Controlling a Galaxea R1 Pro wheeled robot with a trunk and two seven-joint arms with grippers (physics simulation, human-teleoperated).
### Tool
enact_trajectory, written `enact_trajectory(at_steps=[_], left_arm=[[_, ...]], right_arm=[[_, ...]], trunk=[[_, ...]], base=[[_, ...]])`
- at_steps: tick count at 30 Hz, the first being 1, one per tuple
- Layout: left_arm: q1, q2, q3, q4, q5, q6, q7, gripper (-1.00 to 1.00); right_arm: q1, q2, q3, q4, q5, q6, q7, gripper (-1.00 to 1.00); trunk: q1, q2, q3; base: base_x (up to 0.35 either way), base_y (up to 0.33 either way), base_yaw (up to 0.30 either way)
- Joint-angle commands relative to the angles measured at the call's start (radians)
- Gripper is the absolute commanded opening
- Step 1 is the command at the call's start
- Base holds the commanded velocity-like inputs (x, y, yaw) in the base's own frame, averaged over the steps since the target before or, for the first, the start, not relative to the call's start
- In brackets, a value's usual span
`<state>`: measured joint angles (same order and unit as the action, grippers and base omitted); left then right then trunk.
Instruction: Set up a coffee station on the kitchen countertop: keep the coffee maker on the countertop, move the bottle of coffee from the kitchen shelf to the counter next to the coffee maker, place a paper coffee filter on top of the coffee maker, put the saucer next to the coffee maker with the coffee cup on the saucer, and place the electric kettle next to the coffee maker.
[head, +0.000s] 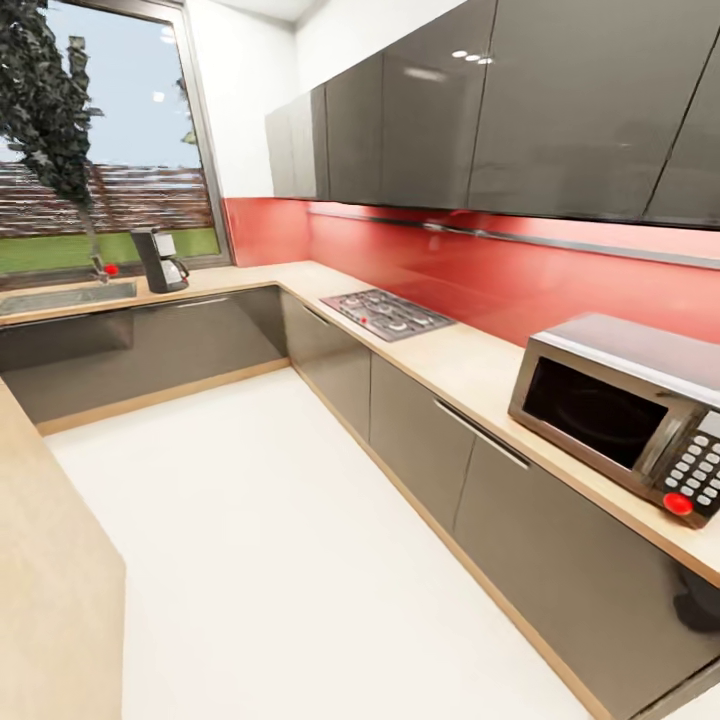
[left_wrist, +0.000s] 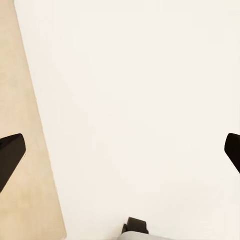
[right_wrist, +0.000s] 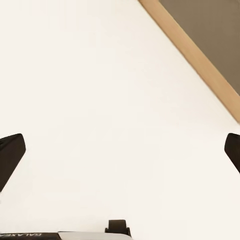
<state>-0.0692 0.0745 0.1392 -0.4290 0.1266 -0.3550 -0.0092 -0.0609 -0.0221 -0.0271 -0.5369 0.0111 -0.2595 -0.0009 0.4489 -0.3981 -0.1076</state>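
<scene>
The coffee maker (head: 160, 259) stands at the far end of the kitchen, under the window (head: 100, 140): a tall dark grey machine with a white upper part and a glass carafe with a black handle at its front. It sits upright on the kitchen countertop (head: 455, 365), a light beige L-shaped surface with a wood-coloured edge that runs along the window wall and then down the right side beneath the red backsplash (head: 480, 270). Just beside the coffee maker, towards the window's left, a sink basin (head: 60, 297) is set into the surface, with a small red-tipped fitting (head: 110, 268) behind it; what the basin holds cannot be told.

Farther along the right run lie a hob (head: 385, 313) with red knobs, then bare surface, then a silver microwave (head: 625, 405) with its door closed and a red button on its keypad. Dark grey cabinets (head: 420, 435) fill the space below, and glossy dark wall cabinets (head: 480, 110) hang above, all shut.

The white floor (head: 260, 540) is wide and open between the cabinet runs, bounded at the near left by another beige surface edge (head: 55, 580).

In the left wrist view the left gripper (left_wrist: 120, 155) has its fingers (left_wrist: 11, 152) spread wide apart over the floor. The right gripper (right_wrist: 120, 155) likewise has its fingers (right_wrist: 11, 155) well apart, holding nothing, near a cabinet plinth (right_wrist: 195, 55).
</scene>
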Motion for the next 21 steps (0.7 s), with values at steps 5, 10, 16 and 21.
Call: enact_trajectory(at_steps=[5, 10, 16, 21], left_arm=[[-0.002, 0.001, -0.005, 0.022, 0.000, -0.090, -0.004, 1.00], [-0.003, 0.001, -0.005, 0.037, 0.000, -0.117, -0.005, 1.00], [-0.003, 0.001, -0.004, 0.039, 0.004, -0.120, -0.004, 1.00], [-0.003, 0.001, -0.004, 0.039, 0.003, -0.121, -0.004, 1.00]], right_arm=[[0.000, 0.000, -0.002, 0.000, 0.001, -0.003, -0.001, 1.00], [0.000, 0.001, -0.002, 0.001, 0.001, -0.003, -0.002, 1.00], [0.000, 0.001, -0.002, 0.001, 0.001, -0.003, -0.002, 1.00], [0.000, -0.001, -0.004, -0.001, 0.000, -0.004, -0.003, 1.00]], trunk=[[0.001, -0.002, -0.002], [0.001, -0.002, -0.002], [0.001, -0.002, -0.002], [0.001, -0.002, -0.002]], base=[[0.291, 0.223, 0.251], [0.299, 0.177, 0.272], [0.330, 0.030, 0.263], [0.326, -0.088, 0.067]])
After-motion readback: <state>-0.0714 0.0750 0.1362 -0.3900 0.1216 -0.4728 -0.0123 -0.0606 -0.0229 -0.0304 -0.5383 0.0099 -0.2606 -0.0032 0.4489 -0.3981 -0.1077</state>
